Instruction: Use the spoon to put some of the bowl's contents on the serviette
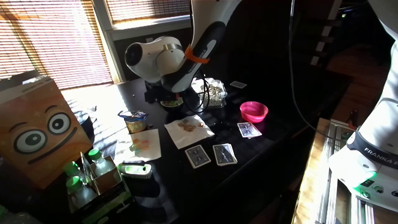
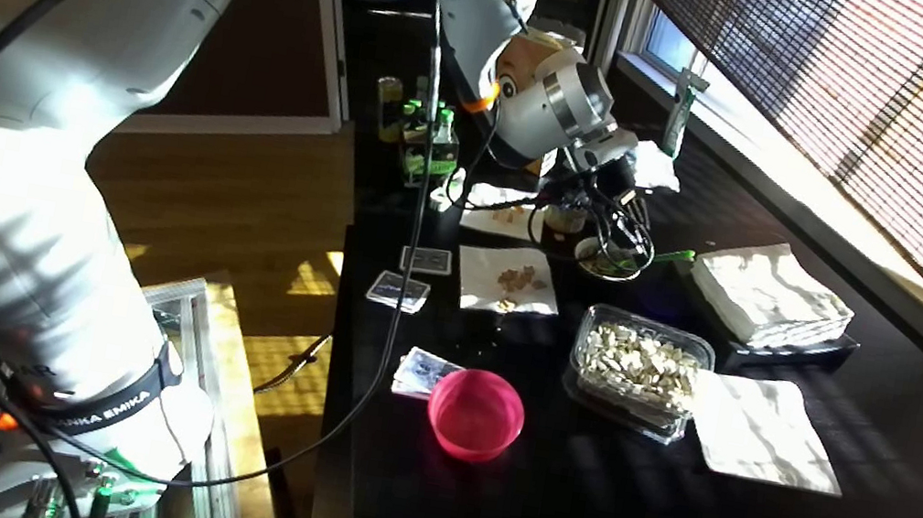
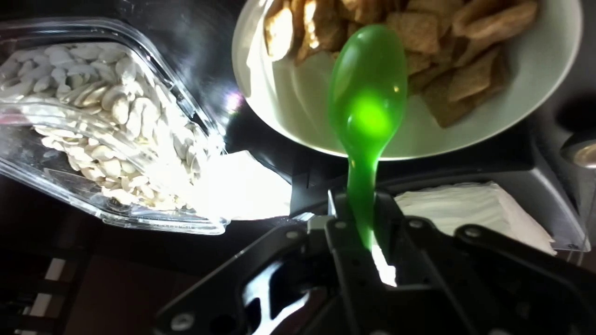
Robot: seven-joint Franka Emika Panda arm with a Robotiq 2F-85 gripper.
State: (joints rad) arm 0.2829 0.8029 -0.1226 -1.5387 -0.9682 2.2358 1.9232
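Observation:
The pale bowl (image 3: 302,116) with brown crumbly pieces fills the top of the wrist view; in an exterior view the bowl (image 2: 603,272) is partly hidden by cables and the gripper. My gripper (image 3: 363,204) is shut on the handle of a green spoon (image 3: 370,83). The spoon's head overlaps the bowl in the wrist view and holds nothing I can see; its height over the contents I cannot tell. The green spoon also shows in an exterior view (image 2: 677,256). The white serviette (image 1: 177,137), also in an exterior view (image 2: 485,277), lies flat with brown bits on it, beside the bowl.
A clear dish of pale seeds (image 3: 107,135) stands near the bowl. A napkin stack (image 2: 767,289) sits on a black tray. A pink bowl (image 1: 254,112), playing cards (image 1: 198,156), a jar (image 1: 136,126), a brush (image 1: 136,170) and a bottle carrier (image 1: 105,183) stand around.

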